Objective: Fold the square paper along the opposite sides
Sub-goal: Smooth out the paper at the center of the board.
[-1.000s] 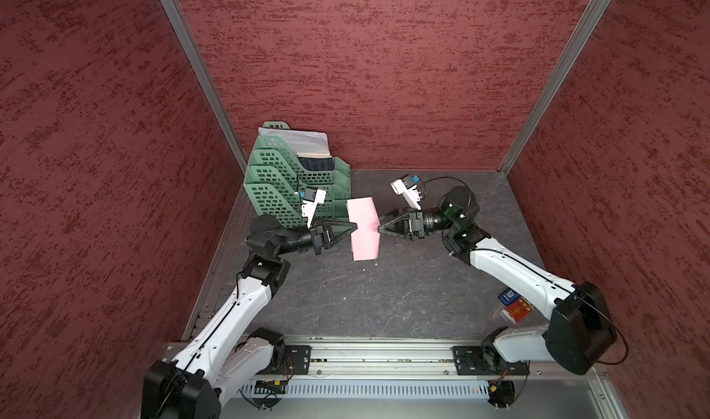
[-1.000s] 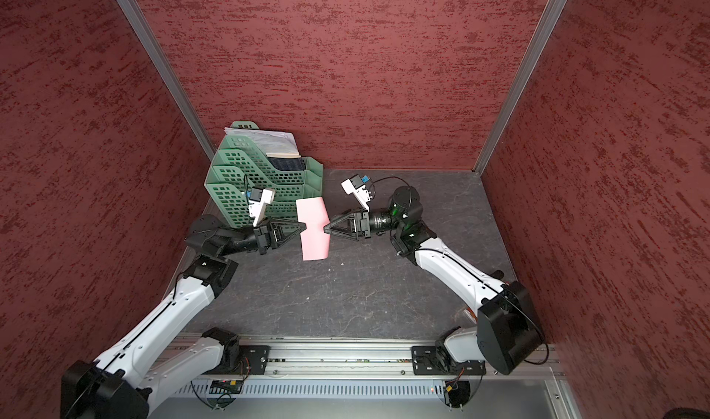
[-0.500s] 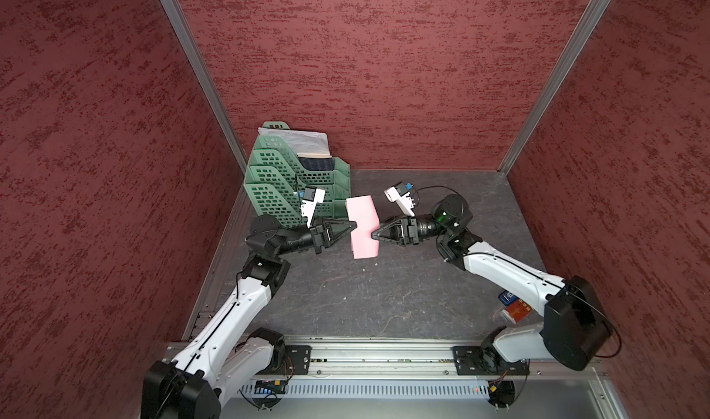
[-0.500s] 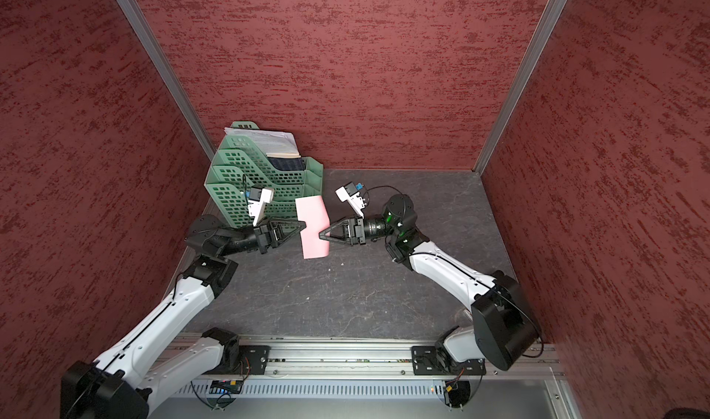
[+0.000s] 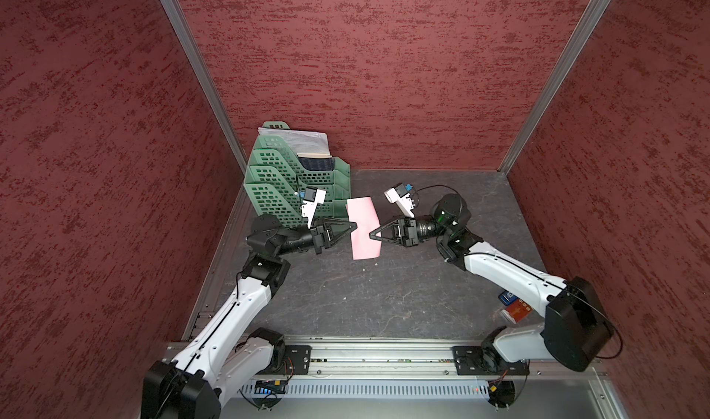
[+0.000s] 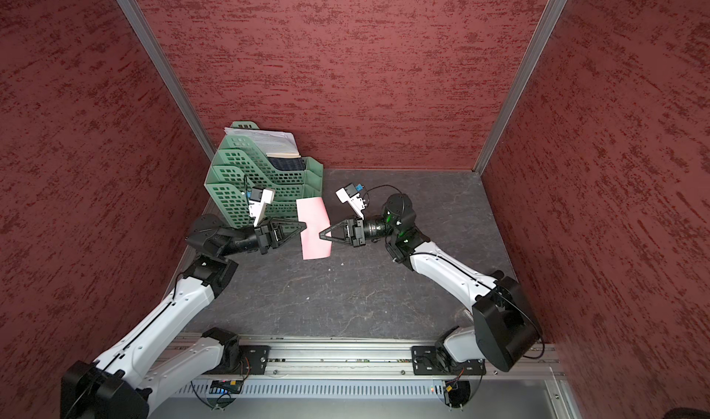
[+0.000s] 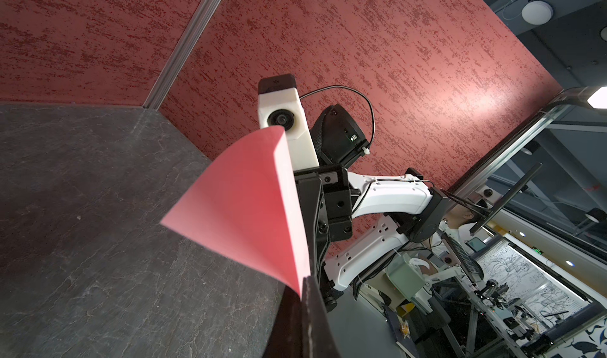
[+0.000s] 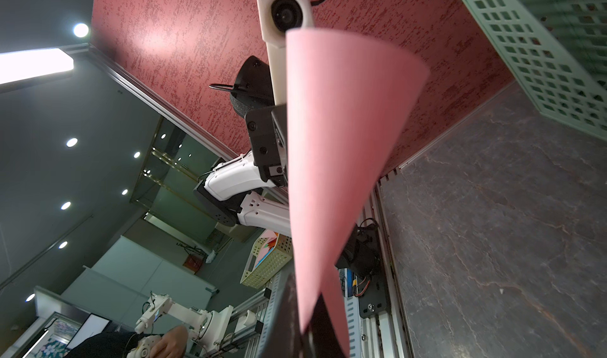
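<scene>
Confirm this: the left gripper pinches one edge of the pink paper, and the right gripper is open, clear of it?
No: the right gripper is shut on the square paper, at the opposite edge; the right wrist view shows the sheet running into its closed jaws. The left gripper does pinch it.

Seen in a top view from the square paper [image 5: 361, 213], the green tray [image 5: 276, 182] walls off ten o'clock, just beside the left tool [image 5: 355, 227]. The right tool [image 5: 371, 235] blocks three o'clock; bare worktop [image 5: 384, 302] lies open from five to seven o'clock.
</scene>
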You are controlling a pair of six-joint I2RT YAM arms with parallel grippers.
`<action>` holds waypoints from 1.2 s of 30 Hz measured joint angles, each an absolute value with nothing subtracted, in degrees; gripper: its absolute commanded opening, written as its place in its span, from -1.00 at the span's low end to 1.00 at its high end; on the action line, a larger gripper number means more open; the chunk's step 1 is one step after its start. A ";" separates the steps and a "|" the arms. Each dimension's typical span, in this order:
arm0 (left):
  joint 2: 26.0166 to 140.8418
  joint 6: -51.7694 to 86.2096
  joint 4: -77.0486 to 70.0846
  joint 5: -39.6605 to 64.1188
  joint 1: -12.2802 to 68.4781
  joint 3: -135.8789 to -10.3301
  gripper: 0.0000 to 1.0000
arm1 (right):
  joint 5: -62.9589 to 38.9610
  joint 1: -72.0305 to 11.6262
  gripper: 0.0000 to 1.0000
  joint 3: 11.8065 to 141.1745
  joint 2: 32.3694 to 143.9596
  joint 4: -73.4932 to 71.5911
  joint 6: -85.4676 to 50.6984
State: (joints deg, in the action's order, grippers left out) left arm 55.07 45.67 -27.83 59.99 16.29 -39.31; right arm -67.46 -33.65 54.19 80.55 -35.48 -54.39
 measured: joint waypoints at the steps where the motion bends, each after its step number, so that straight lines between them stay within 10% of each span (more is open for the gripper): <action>1: 55.07 45.63 -27.83 59.96 16.29 -39.31 -1.00 | -67.46 -33.65 -0.67 54.19 80.49 -35.33 -54.39; 7: 55.07 45.34 -26.96 59.96 15.90 -39.33 -1.00 | -67.81 -33.65 0.02 54.11 80.05 -35.57 -55.48; 22: 53.15 44.42 -23.86 59.20 18.44 -36.38 -1.00 | -67.31 -31.27 0.29 54.63 81.69 -38.37 -59.02; 36: 52.40 43.18 -22.04 58.13 19.70 -36.32 -1.00 | -66.83 -28.45 -0.19 56.47 91.13 -58.17 -75.29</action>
